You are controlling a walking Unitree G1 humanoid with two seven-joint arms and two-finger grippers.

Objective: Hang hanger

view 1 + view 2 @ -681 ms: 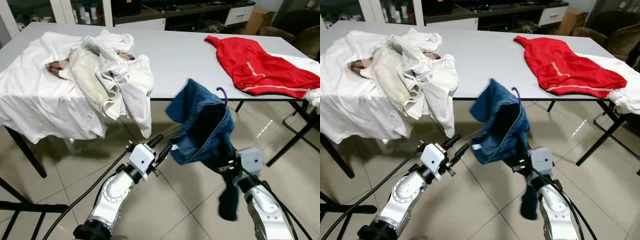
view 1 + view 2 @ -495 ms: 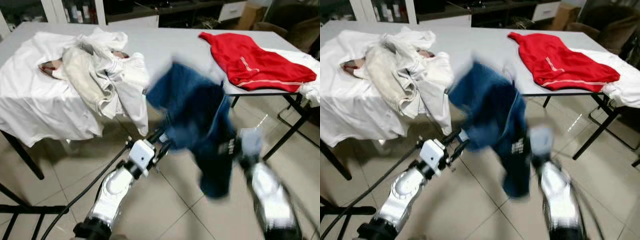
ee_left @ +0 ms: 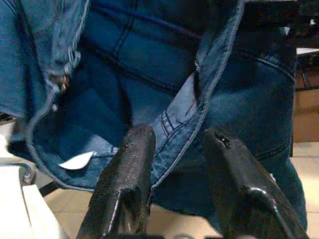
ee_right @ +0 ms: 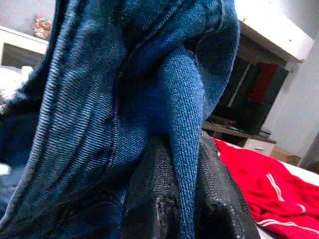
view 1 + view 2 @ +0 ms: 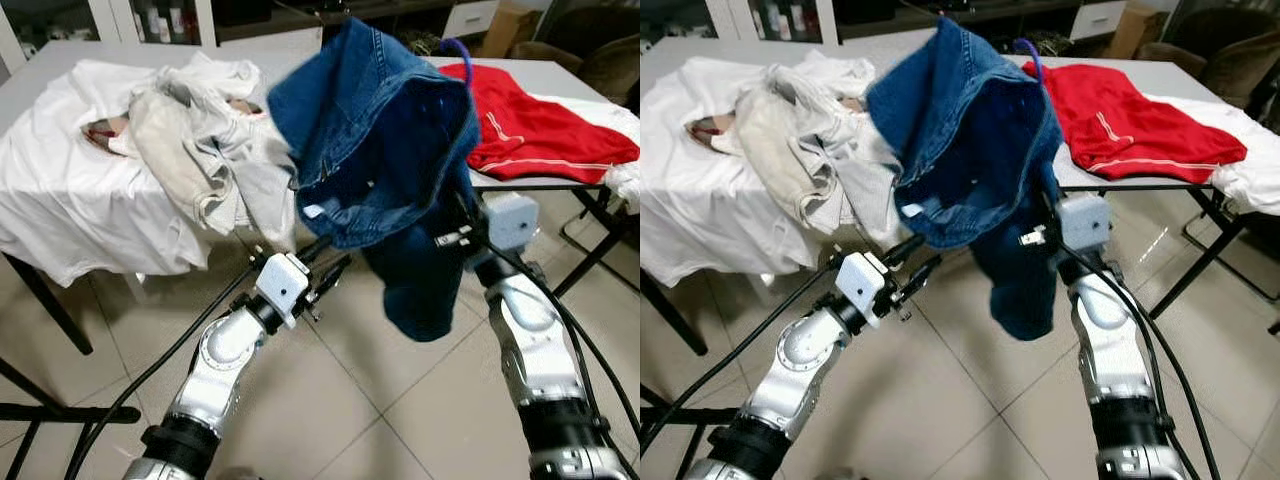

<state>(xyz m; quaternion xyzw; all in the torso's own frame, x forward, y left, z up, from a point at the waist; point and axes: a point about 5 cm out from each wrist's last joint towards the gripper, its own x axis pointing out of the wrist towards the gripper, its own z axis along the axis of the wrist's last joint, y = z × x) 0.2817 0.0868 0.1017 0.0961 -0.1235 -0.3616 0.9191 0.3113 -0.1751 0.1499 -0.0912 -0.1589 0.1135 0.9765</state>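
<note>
Right tool [image 4: 172, 199]: pinching blue denim garment [image 5: 375, 140], raised above near edge of desk [image 5: 560, 75]; purple hanger hook [image 5: 457, 47] protruding at garment's top. Left tool [image 3: 177, 164]: fingers spread, just below garment's hem. On desk: white clothes pile [image 5: 180, 140], red garment [image 5: 540, 125].

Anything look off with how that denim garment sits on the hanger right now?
Yes. The denim garment is bunched and lopsided on the purple hanger hook, one part drooping below the right tool, which pinches a fold of cloth. The left tool is open at its hem.
</note>
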